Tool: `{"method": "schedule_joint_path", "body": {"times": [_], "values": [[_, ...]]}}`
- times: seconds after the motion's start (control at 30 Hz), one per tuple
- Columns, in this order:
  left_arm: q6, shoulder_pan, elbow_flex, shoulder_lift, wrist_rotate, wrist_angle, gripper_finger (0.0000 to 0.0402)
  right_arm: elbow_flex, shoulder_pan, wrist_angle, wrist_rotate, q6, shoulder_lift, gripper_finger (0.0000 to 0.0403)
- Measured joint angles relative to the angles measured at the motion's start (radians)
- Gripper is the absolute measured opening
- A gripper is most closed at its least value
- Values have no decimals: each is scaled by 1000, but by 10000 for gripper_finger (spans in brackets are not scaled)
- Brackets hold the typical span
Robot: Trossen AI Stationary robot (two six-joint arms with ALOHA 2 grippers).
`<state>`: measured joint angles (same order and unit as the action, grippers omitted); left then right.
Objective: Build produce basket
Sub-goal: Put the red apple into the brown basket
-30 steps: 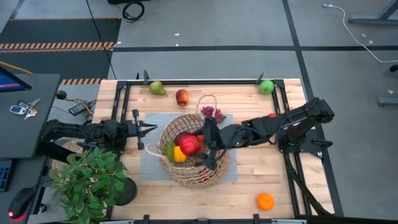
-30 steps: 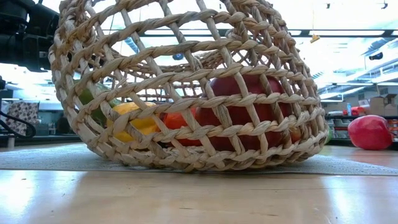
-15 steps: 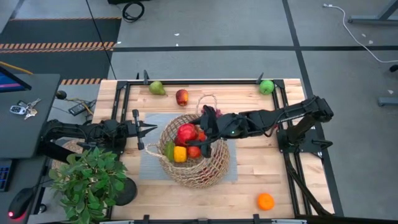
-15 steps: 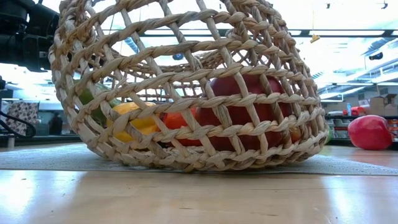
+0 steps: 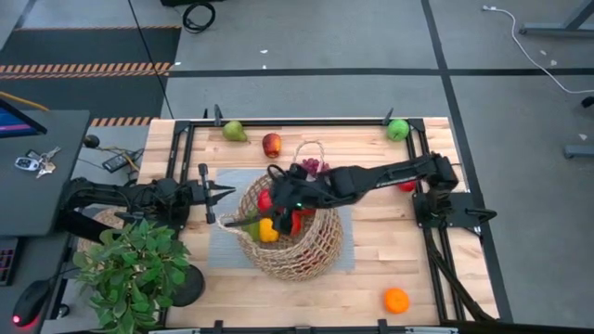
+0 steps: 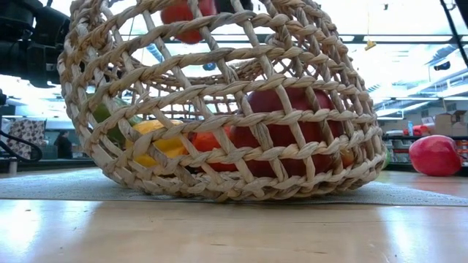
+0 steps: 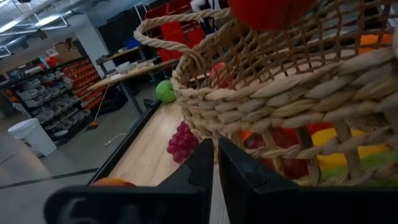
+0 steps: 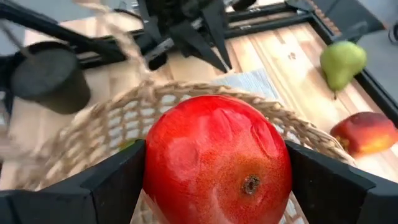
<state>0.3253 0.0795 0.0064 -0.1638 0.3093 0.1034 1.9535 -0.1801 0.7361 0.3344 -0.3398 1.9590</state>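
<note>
A red fruit (image 8: 217, 158) is gripped between the wide-set fingers (image 8: 115, 180) of the right gripper (image 5: 278, 199), held over the basket (image 5: 311, 250). The basket is tipped on the surface (image 5: 390, 250), mouth toward the left gripper (image 5: 221, 193), whose fingers are closed just beside the rim. A pear (image 5: 233, 131) and orange (image 5: 396, 300) lie well apart.

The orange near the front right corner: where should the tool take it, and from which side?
Grip the orange across its widest middle, coming straight down from above. It is round, so any finger line works, and it sits alone on bare wood with room all round. The right tool is nearer, but it holds a red fruit over the basket.
</note>
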Motion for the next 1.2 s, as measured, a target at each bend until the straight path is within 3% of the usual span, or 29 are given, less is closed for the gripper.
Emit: {"method": "schedule_joint_path", "body": {"times": [0.57, 0.8, 1.0, 1.2], "values": [[0, 0, 0, 0, 1, 2, 28, 38, 122, -10, -287, -28, 238, 364], [0, 0, 0, 0, 1, 2, 36, 38, 149, 22, -292, 9, 248, 364], [0, 0, 0, 0, 1, 2, 32, 38, 165, 44, -357, 21, 247, 365], [0, 0, 0, 0, 1, 2, 28, 37, 170, 42, -356, 26, 251, 388]]}}
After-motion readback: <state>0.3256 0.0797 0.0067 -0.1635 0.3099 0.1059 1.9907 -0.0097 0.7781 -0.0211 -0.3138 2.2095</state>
